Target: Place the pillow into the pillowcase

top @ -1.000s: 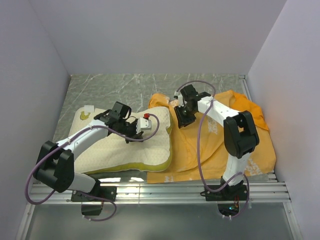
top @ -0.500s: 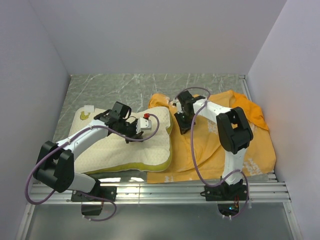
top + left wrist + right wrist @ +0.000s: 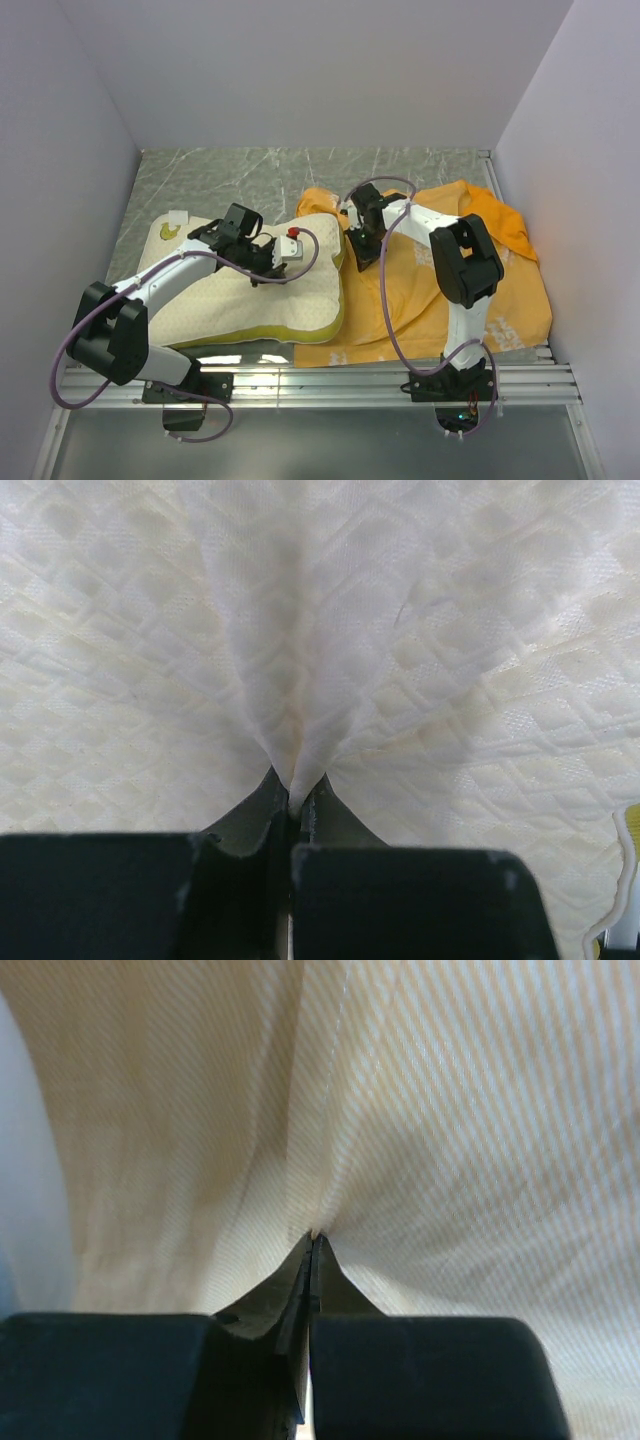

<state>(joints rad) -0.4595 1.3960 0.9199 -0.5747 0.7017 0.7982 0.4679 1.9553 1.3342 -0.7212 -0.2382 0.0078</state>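
Note:
The cream quilted pillow (image 3: 240, 300) lies at the left, its right end resting on the orange pillowcase (image 3: 500, 280) that is spread at the right. My left gripper (image 3: 268, 262) is shut on a pinched fold of the pillow's top; the fold (image 3: 290, 710) rises from the closed jaws in the left wrist view. My right gripper (image 3: 362, 250) is shut on the pillowcase at its left edge beside the pillow's right end; pale striped cloth (image 3: 420, 1140) puckers at the closed jaws in the right wrist view.
A small white tag (image 3: 179, 216) lies by the pillow's far-left corner. The grey marbled table (image 3: 250, 175) stretches behind. Walls close in on both sides. Metal rails (image 3: 330, 380) run along the near edge by the arm bases.
My right gripper has moved down and a little nearer onto the pillowcase edge beside the pillow. The left arm and pillow have not moved.

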